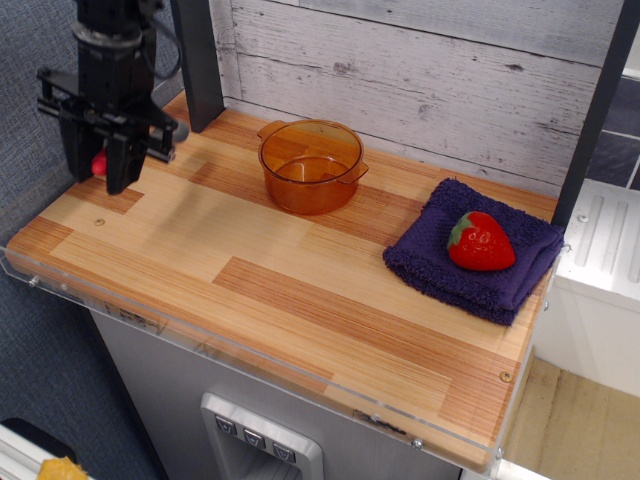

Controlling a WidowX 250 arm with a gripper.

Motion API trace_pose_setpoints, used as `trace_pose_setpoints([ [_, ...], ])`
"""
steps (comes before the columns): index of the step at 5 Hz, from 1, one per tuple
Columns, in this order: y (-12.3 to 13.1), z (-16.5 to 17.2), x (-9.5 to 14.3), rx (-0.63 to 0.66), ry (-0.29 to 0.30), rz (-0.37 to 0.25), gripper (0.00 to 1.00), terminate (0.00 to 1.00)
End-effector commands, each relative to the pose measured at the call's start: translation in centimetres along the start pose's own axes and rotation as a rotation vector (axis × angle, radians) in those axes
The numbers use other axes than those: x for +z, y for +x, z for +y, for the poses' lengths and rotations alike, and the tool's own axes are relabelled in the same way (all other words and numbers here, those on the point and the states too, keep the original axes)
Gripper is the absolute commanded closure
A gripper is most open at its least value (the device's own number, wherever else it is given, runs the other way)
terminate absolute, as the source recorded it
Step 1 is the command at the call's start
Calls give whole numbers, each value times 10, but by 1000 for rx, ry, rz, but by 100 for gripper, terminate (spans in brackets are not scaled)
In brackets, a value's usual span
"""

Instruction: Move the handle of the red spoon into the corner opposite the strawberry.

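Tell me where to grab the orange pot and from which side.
Grip the orange pot by its rim, pincer coming straight down, one finger inside and one outside the wall. It stands upright, open and empty, and its side handles look too small to pinch.

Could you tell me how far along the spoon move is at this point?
Done: the red spoon is off the table, gripped in the end effector, far from the strawberry on the towel. In hand: carrying it above the left edge. Left: lowering the handle into the front-left corner.
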State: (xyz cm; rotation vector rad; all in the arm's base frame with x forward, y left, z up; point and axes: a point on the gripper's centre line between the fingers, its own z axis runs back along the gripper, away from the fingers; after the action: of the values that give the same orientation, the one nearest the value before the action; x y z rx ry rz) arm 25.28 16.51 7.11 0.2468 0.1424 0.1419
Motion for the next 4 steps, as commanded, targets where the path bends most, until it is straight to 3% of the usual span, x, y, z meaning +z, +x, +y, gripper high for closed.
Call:
trace_pose_setpoints([
  [1,-7,19,-16,14,-81,-93,100,0],
  [2,-7,16,-26,4,-54,-65,100,0],
  [4,-14,19,-51,16,-104,-6,100,0],
])
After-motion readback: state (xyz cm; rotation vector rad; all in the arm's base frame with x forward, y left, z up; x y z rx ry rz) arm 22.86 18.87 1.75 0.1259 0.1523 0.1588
